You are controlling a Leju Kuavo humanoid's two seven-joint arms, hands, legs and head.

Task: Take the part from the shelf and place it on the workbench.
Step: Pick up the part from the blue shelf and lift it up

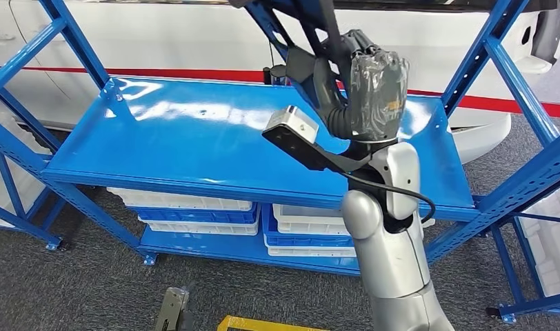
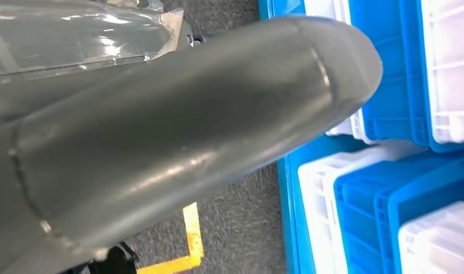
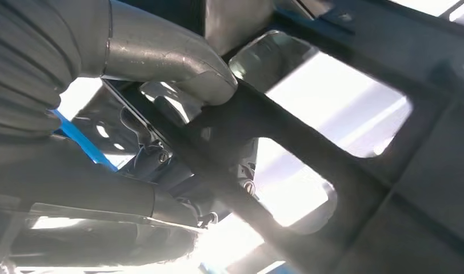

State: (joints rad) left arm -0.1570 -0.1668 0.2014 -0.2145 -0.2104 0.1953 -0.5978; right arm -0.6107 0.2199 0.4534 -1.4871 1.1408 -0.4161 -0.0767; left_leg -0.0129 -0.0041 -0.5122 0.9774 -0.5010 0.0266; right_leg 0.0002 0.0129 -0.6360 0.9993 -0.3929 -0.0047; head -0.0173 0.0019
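Observation:
The part (image 1: pixel 325 34) is a black frame of bars with open windows, held up above the blue shelf board (image 1: pixel 194 131). My right hand (image 1: pixel 374 89), wrapped in clear film, grips it at the right end of the shelf. In the right wrist view the thumb (image 3: pixel 178 57) presses against a dark bar of the part (image 3: pixel 310 188), with bright light coming through the openings. My left hand (image 2: pixel 161 142) hangs low over the floor beside the bins; its grey thumb covers most of the left wrist view and a film-wrapped finger shows at the top left.
Blue uprights and diagonal braces (image 1: pixel 498 62) flank the shelf on both sides. White and blue bins (image 1: pixel 187 207) are stacked on the lower level. A white car body with a red stripe (image 1: pixel 160 41) stands behind. Yellow tape (image 1: pixel 256 324) marks the grey carpet.

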